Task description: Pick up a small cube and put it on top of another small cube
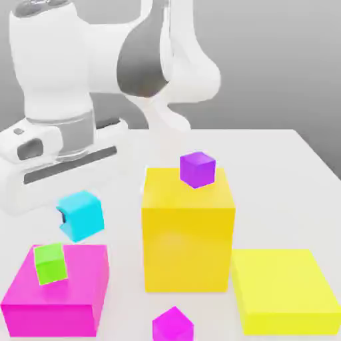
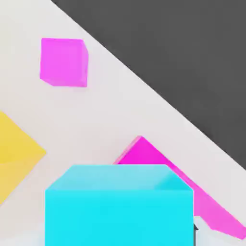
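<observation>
Small magenta cube (image 1: 173, 325) sits on the table (image 1: 286, 173) at the front edge of the exterior view; not part of this task. Beside it, toward the exterior view's right, a flat yellow block (image 1: 283, 290). Toward the left, a flat magenta block (image 1: 60, 290) carrying the lime-green cube (image 1: 50, 263) on its top face, slightly left of the middle of that face.

Cyan cube (image 1: 80, 215) is off the table, in the air, above and a little behind the lime-green cube, shifted slightly toward the exterior view's right. Dark finger pad (image 1: 60, 216) visible against its left face. In the hand view the cyan cube (image 2: 119, 205) is close under the camera, so the gripper (image 1: 79, 214) is pinching it.

Key relation: target lies below the held cube, slightly left and nearer. Judgement: next move needs a short lateral shift, then straight descent. Cube faces look roughly square to the target's; small yaw mismatch cannot be ruled out.

Further back: tall yellow block (image 1: 188, 230) with a small purple cube (image 1: 198, 169) on top, well apart from the target. The arm (image 1: 100, 60) reaches in from behind, hand pointing down.
</observation>
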`<state>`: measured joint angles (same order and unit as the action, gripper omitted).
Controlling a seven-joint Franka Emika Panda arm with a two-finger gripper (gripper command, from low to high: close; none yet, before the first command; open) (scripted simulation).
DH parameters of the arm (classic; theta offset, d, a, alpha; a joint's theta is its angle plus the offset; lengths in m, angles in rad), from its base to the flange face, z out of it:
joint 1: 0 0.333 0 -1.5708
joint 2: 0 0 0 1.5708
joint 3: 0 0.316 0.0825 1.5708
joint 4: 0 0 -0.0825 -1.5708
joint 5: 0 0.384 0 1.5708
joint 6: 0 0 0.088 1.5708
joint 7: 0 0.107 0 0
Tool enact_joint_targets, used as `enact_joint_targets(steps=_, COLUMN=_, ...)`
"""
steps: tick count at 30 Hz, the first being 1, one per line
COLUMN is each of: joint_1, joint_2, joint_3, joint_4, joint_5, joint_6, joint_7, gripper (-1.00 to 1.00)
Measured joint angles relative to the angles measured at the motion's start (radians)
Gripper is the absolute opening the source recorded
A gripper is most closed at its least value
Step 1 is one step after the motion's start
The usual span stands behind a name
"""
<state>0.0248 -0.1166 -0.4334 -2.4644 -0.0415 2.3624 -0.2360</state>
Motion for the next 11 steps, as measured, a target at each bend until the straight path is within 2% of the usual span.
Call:
enact_joint_targets(steps=3, joint_1=-0.031, joint_2=0.031, joint_3=-0.028, joint_4=-0.003, joint_5=-0.003, joint_6=0.026, joint_7=-0.009, gripper=-1.0)
enact_joint_targets(steps=7, joint_1=-0.029, joint_2=0.134, joint_3=-0.029, joint_4=-0.029, joint_5=0.065, joint_6=0.143, joint_7=-0.061, gripper=-1.0)
enact_joint_targets(steps=8, joint_1=-0.03, joint_2=0.157, joint_3=-0.029, joint_4=-0.034, joint_5=0.079, joint_6=0.17, joint_7=-0.072, gripper=1.0)
enact_joint_targets(steps=11, joint_1=-0.031, joint_2=0.157, joint_3=-0.029, joint_4=-0.034, joint_5=0.079, joint_6=0.17, joint_7=-0.072, gripper=1.0)
